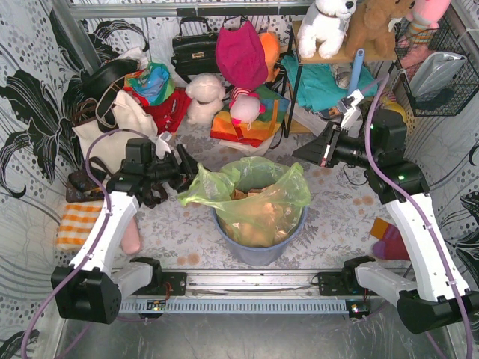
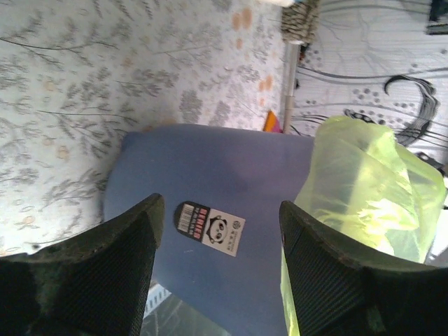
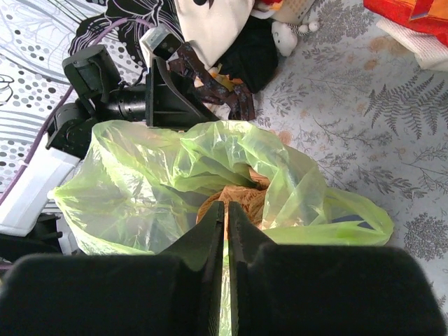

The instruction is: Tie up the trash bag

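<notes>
The right gripper (image 3: 225,206) fills the bottom of its wrist view. Its two fingers are pressed together with nothing between them, and it hangs apart from the trash bag (image 3: 175,168), on the far right side. The bag sits inside the blue bin (image 1: 258,250) in the middle of the table (image 1: 337,217), with its mouth open and loose over the rim. The left gripper (image 2: 220,204) is spread wide just beside the bag's left flap, probably to take this edge for the knot.
</notes>
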Motion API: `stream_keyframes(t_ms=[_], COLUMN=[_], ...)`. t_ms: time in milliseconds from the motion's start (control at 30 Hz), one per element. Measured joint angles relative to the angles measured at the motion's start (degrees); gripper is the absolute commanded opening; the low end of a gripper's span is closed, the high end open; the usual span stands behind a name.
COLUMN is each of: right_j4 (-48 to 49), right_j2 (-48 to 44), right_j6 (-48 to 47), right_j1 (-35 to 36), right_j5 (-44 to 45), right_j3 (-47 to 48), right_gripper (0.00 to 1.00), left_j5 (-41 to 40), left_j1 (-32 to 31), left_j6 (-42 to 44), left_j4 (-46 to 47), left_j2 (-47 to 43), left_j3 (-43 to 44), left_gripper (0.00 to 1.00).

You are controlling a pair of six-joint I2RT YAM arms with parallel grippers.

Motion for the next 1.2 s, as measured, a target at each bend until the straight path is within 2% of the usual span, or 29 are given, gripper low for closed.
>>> stream_keyframes(t_ms=[133,333,433,567,900,1200], right_j4=[0.0,0.0,0.2,0.3,0.3,0.7], right_j2=[-0.1,-0.5,-0.9,-1.0,-1.2,-1.5], right_j6=[0.0,0.5,0.9,1.3,1.8,2.0], right_j1=[0.0,0.0,0.0,0.0,0.0,0.0], right_j5=[0.0,0.0,0.0,0.0,0.2,0.3], right_j3=[-0.4,-1.0,-1.5,-1.6,-1.6,-1.6], right_gripper=[0.05,0.04,0.04,0.03,0.01,0.00], left_j5=[4.9,8.5,9.8,10.9,12.5,12.5], left_j1=[0.0,0.0,0.0,0.0,0.0,-0.9], left_j6=[-5.2,-12.4,-15.4,-16.3,-18.4,-24.8], left_j4=[7.3,17.7,21.6,22.6,23.4,31.0], left_j2=[-1.7,-3.5,-3.7,-4.4,-7.9,-7.6], left_j3=[-4.1,-7.4,-8.6,-8.9,-13.3,-16.2], left_gripper=[0.75,0.64,0.62,0.64,0.62,0.62])
